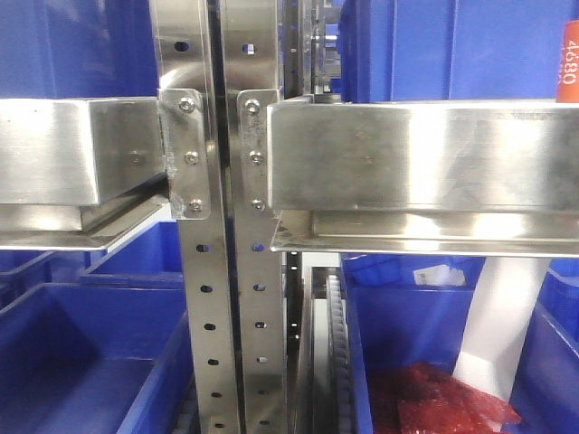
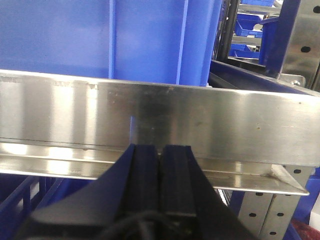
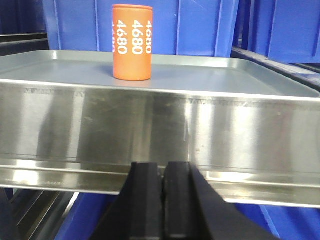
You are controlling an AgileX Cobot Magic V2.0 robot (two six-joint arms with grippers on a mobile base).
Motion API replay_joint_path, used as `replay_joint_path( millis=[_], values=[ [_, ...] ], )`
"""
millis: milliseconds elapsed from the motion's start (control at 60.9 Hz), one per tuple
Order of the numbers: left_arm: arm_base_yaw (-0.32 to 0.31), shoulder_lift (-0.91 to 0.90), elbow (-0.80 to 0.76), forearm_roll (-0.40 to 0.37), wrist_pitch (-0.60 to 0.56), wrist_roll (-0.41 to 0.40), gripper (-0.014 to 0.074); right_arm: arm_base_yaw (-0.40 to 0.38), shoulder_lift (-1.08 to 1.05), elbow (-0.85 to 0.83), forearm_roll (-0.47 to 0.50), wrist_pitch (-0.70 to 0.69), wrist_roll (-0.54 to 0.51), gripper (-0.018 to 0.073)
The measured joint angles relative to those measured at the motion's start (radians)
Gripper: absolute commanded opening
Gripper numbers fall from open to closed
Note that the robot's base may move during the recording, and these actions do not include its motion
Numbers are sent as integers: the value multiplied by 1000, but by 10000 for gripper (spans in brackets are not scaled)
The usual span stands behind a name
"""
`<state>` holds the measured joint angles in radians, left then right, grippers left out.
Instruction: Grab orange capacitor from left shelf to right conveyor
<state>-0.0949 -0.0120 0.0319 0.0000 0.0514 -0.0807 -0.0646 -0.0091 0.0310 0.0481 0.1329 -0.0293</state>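
The orange capacitor (image 3: 132, 42) stands upright on a steel rail of the right shelf (image 3: 165, 125), with white "4680" down its side. Its edge also shows at the far right in the front view as the orange capacitor (image 1: 568, 61). My right gripper (image 3: 162, 165) is shut and empty, low in front of the rail face, below the capacitor and a little to its right. My left gripper (image 2: 160, 147) is shut with nothing in it, close against another steel rail (image 2: 165, 117). The right conveyor is partly in view.
Perforated steel uprights (image 1: 217, 271) with bolted brackets fill the front view's middle. Big blue bins (image 1: 109, 353) sit on the lower level, one holding red packets (image 1: 434, 398) and a white sheet (image 1: 502, 316). More blue bins (image 3: 200, 25) stand behind the capacitor.
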Motion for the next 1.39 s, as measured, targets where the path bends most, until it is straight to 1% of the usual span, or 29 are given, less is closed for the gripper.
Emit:
replay_joint_path(
  millis=[935, 1116, 1198, 1395],
  values=[
    [0, 0, 0, 0, 0, 0, -105, 0, 0, 0, 0, -9, 0, 48],
    [0, 0, 0, 0, 0, 0, -105, 0, 0, 0, 0, -81, 4, 48],
    [0, 0, 0, 0, 0, 0, -105, 0, 0, -45, 0, -62, 6, 48],
    [0, 0, 0, 0, 0, 0, -105, 0, 32, -373, 0, 63, 12, 51]
  ],
)
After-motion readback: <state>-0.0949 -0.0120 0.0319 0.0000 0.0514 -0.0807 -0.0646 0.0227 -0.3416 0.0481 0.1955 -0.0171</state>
